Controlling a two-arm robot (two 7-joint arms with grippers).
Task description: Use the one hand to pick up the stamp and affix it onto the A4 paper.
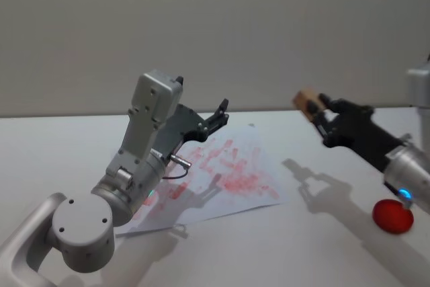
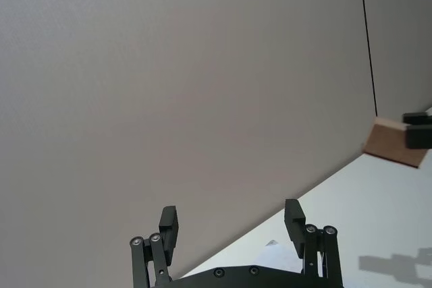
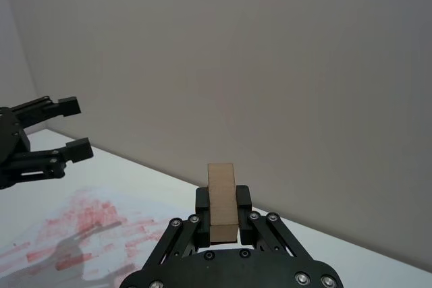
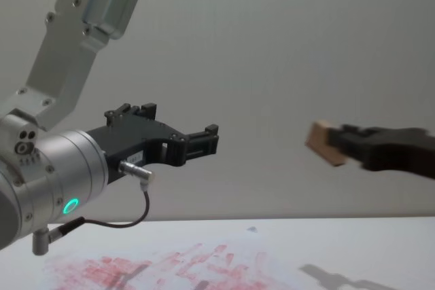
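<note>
**Status: stamp gripped, held clear of the sheet**

The A4 paper (image 1: 236,166) lies flat on the bench (image 1: 302,253), its surface covered in smudged red imprints.

The right end effector (image 1: 316,108) is raised in the air off the right edge of the A4 paper. Its fingers are pinching the stamp (image 1: 306,99), one on each side. The tan block projects forward past the fingertips and touches neither the paper nor the bench.

The left end effector (image 1: 220,111) is raised above the far part of the A4 paper with its fingers spread and nothing between them.

A red round object (image 1: 392,216) sits on the bench, well apart from the near right corner of the A4 paper.
</note>
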